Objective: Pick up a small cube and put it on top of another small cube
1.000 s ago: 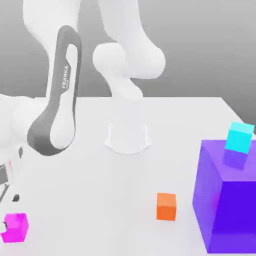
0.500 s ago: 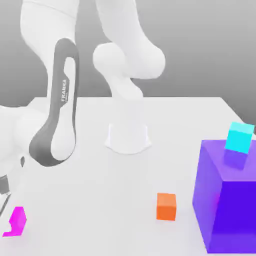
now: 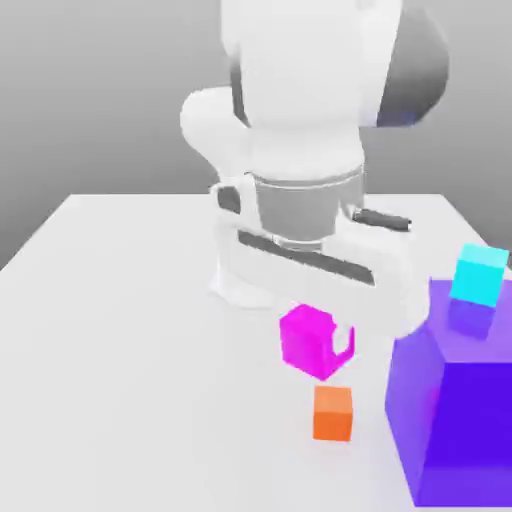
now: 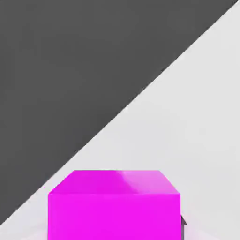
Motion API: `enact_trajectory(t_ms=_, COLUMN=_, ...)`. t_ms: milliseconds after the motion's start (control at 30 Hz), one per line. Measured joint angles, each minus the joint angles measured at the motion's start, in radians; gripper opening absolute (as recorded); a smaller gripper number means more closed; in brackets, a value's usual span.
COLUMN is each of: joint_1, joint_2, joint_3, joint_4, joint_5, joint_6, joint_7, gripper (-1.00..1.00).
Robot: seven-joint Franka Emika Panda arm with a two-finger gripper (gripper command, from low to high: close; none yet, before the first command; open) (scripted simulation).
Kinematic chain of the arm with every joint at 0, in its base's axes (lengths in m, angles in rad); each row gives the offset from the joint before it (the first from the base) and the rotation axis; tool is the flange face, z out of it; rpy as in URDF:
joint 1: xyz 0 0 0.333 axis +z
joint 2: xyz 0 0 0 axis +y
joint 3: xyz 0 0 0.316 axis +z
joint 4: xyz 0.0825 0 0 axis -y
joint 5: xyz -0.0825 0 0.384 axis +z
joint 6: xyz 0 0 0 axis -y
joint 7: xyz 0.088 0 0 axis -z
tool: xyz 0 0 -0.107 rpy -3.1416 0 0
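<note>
Exterior view: pink cube [image 3: 307, 341] pinched between the gripper [image 3: 318, 343] fingers, held clear of the table [image 3: 120, 330], above the orange cube [image 3: 333, 413]; purple block [image 3: 455, 420] beside, cyan cube [image 3: 479, 275] atop.

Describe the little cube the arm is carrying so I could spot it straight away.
Start at the big purple cube on the exterior view's right, with a cyan cube on top. Just to its left, off the white table and above the orange cube, hangs the small cube in the gripper. It alone is bright magenta.
</note>
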Motion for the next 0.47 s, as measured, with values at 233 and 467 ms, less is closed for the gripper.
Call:
enact_trajectory(t_ms=233, joint_1=0.186, joint_2=-0.173, joint_3=0.174, joint_4=-0.025, joint_5=0.005, joint_6=-0.159, joint_7=-0.045, gripper=-1.00)
enact_trajectory(t_ms=467, joint_1=0.196, joint_2=-0.129, joint_3=0.202, joint_4=-0.107, joint_5=0.000, joint_6=-0.035, joint_7=-0.038, gripper=1.00)
